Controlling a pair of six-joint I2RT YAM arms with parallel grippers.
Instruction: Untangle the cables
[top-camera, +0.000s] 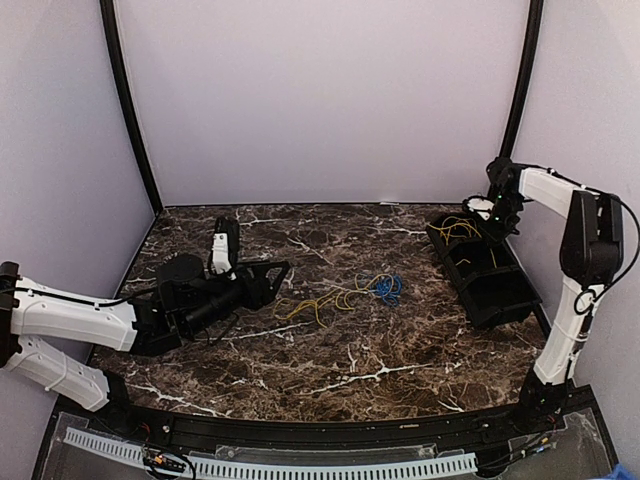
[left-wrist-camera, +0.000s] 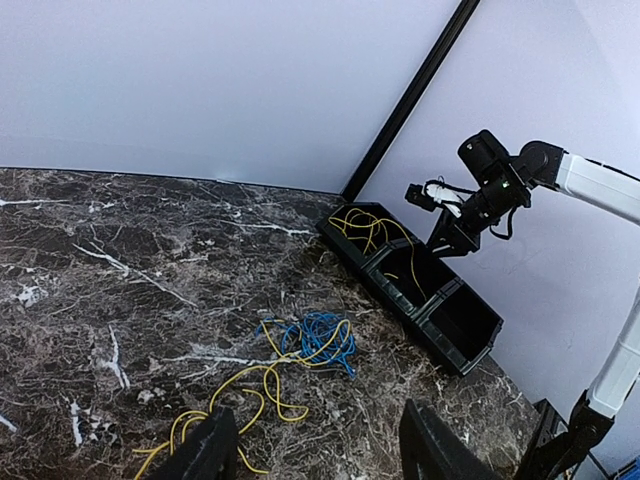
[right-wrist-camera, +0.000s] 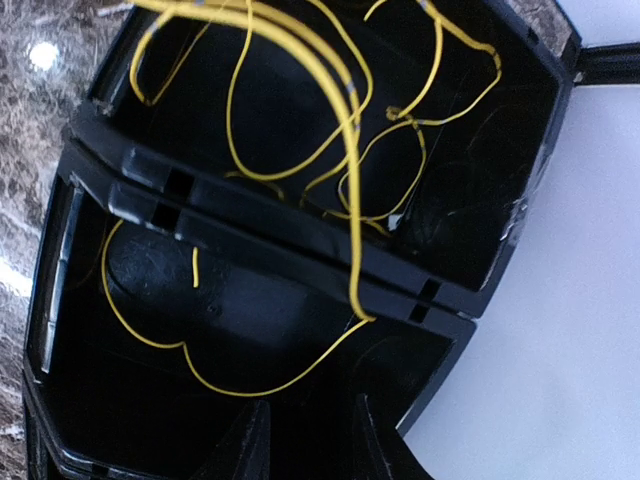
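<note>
The black bin (top-camera: 505, 300) at the right of the table (top-camera: 400, 360) holds yellow cables (top-camera: 458, 228) in its far compartment, one strand draped over the divider into the middle one. Mid-table a tangle stretches left to right, with the blue bundle (top-camera: 385, 288) nearest the bin and yellow strands (top-camera: 315, 303) trailing toward the left gripper (left-wrist-camera: 320, 440). That and the right gripper (right-wrist-camera: 312, 415), over the bin, stand parted, empty.

You have soft, even light in all three views. The pale walls (top-camera: 320, 100) are bright and nearly shadowless. In the overhead view the dark marble table (top-camera: 400, 350) shows only a mild sheen, and the black bin (top-camera: 500, 292) loses its inner detail to darkness. In the right wrist view a small white glare spot sits on the marble at upper left. The nearest yellow cable (right-wrist-camera: 353, 180) looks soft-edged, and the wall at right washes out white.
</note>
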